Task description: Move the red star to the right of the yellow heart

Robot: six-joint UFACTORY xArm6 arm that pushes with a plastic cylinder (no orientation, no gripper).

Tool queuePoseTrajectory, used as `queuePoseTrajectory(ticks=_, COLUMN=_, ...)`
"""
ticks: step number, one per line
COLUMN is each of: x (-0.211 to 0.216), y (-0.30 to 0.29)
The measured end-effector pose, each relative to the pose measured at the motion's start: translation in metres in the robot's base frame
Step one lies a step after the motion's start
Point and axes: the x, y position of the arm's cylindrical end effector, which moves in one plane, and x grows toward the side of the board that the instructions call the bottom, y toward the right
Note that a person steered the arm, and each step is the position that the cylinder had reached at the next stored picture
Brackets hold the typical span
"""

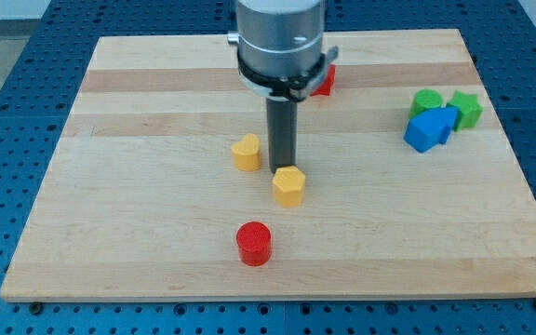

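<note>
Red star [323,81] sits toward the view's top-right of the yellow heart [246,153], mostly hidden behind the arm housing; its pointing and long axis can't be told. No claw here, just a rod. My tip [283,169] is right of the heart, touching the yellow hexagon [288,186].
</note>
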Motion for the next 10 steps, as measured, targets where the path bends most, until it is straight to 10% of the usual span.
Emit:
queuePoseTrajectory(ticks=5, x=0.067, y=-0.051)
queuePoseTrajectory(ticks=8, x=-0.068, y=-0.077)
queuePoseTrajectory(ticks=10, x=-0.027, y=-0.044)
